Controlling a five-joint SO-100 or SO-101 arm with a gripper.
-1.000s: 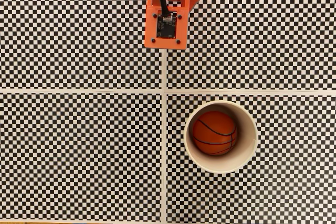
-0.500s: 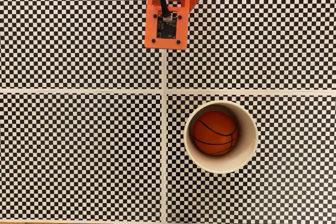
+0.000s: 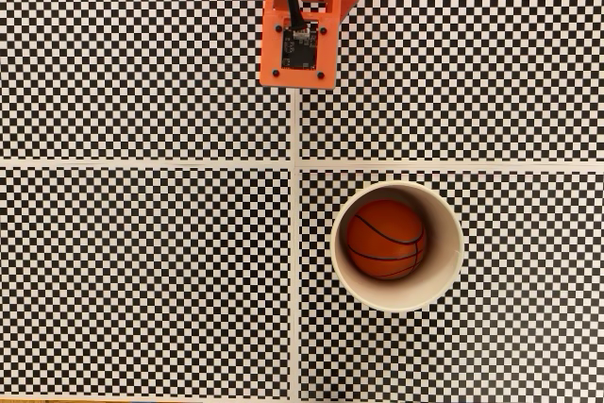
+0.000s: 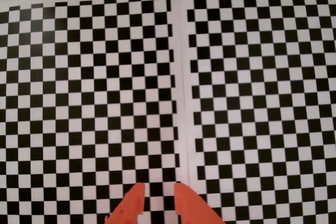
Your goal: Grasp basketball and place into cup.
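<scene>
Orange basketball inside cup. Gripper well apart over checkered mat, jaws slightly parted, empty.

orange basketball with black seams, cream cup, orange tool, black-and-white checkered table.

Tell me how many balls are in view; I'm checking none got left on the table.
1. The basketball sits inside the cup, in the lower right panel of the checkered table in the fixed view. More could lie outside the frame.
</scene>
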